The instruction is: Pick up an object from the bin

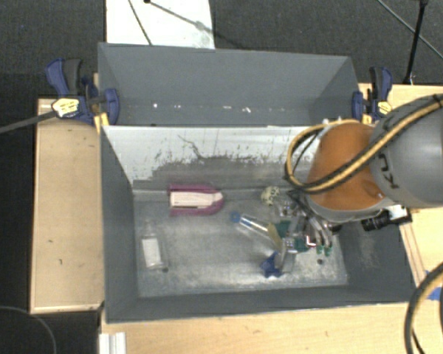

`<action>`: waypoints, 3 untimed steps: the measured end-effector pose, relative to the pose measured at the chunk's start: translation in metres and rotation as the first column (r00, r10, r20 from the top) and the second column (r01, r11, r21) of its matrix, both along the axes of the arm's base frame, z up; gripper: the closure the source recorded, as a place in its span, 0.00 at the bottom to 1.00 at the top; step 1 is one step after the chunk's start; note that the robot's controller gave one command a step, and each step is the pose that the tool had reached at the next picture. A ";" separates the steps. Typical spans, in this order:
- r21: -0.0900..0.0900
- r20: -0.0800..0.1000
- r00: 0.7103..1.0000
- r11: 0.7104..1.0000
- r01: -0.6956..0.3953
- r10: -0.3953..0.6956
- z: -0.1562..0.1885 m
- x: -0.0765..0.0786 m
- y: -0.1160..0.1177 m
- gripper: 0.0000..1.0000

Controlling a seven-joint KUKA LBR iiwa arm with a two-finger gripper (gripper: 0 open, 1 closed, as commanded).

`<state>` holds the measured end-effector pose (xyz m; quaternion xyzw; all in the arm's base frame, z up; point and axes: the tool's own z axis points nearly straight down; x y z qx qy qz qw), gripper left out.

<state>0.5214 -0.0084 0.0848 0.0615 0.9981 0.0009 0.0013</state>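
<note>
My gripper (289, 243) is low in the right half of the bin, close to the floor. Right at its lower tip lies a small blue thing (272, 267); whether it is gripped or merely touched I cannot tell. A clear tube with a blue cap (248, 224) lies slanted just left of the gripper, its right end running under it. A small pale knobbly thing (269, 195) sits by the back wall, up and left of the gripper.
A purple and pink stapler-like thing (196, 200) lies at the back, left of the middle. A small clear block (151, 251) rests near the left wall. The arm's orange cover hangs over the bin's right side.
</note>
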 end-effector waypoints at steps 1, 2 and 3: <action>-0.004 0.008 1.000 1.000 -0.012 0.012 -0.013 0.031 -0.050 0.00; -0.002 0.001 1.000 1.000 -0.015 0.015 -0.014 0.028 -0.047 1.00; -0.002 0.009 0.999 0.999 0.045 -0.045 0.120 0.039 -0.047 1.00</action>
